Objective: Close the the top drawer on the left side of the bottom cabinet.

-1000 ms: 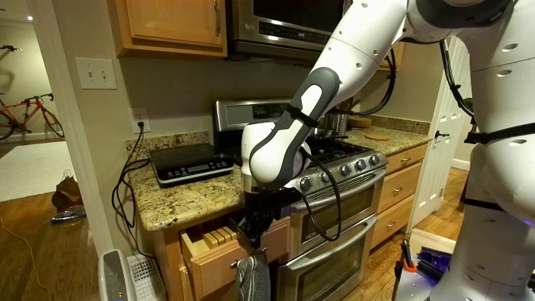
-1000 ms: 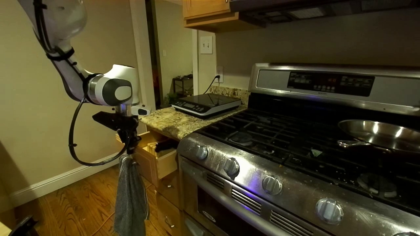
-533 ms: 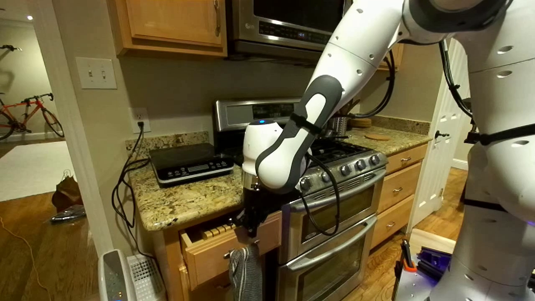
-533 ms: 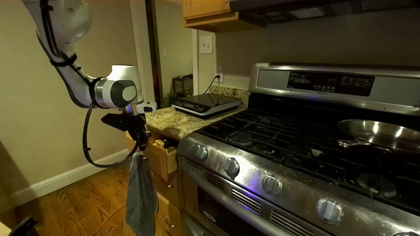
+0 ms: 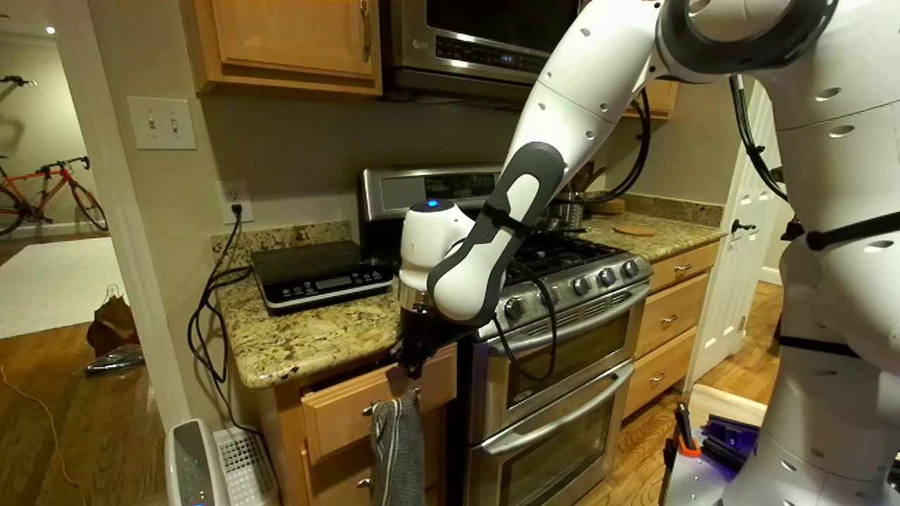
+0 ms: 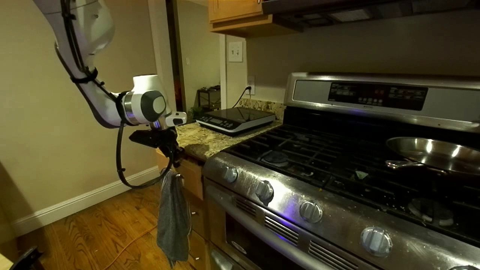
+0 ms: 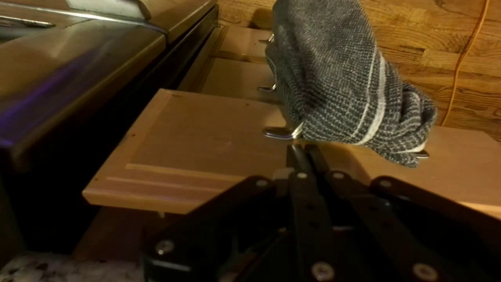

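Note:
The top drawer (image 5: 337, 424) of the light-oak bottom cabinet (image 5: 275, 429) stands out a little, with a narrow dark gap behind its front under the granite top. Its front also shows in an exterior view (image 6: 192, 179) and in the wrist view (image 7: 211, 137). The knife tray inside is hidden. A grey towel (image 7: 336, 78) hangs on the drawer's metal handle (image 7: 280, 132). My gripper (image 7: 306, 150) is shut with nothing between its fingertips. It points down at the drawer front, just above the handle; it also shows in both exterior views (image 5: 413, 369) (image 6: 177, 163). Contact with the front looks likely but is not clear.
The steel oven range (image 5: 555, 351) stands directly beside the drawer. The granite counter (image 5: 316, 344) overhangs it and bears a black cooktop (image 5: 320, 274). A white appliance (image 5: 193, 464) stands on the floor by the cabinet. A frying pan (image 6: 442, 153) sits on the stove.
The drawer has slid most of the way inward, hiding the knife tray. My shut gripper has moved with it toward the cabinet, and the towel has moved along on the handle.

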### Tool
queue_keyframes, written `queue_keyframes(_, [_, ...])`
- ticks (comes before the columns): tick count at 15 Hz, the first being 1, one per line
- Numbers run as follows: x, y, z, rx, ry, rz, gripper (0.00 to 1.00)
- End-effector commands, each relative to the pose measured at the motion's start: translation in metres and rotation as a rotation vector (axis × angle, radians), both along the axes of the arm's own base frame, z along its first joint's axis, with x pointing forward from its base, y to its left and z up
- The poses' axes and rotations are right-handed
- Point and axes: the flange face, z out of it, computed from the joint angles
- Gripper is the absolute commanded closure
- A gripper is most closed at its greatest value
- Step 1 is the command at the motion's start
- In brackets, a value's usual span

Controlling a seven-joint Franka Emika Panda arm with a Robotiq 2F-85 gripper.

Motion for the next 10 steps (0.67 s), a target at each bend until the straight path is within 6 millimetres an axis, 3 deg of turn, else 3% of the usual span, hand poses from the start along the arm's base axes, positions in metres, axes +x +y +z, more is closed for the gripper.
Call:
queue_keyframes(1, [-0.008,0.015,0.011,-0.021,0.002,0.035,0.95])
queue_keyframes(2, [-0.015,0.021,0.012,-0.019,0.021,0.053,0.94])
queue_keyframes(3, [-0.024,0.028,0.014,-0.015,0.051,0.066,0.7])
queue_keyframes(5, [-0.038,0.042,0.019,-0.002,0.084,0.101,0.67])
queue_keyframes(10, [-0.067,0.066,0.044,-0.008,0.193,0.166,0.36])
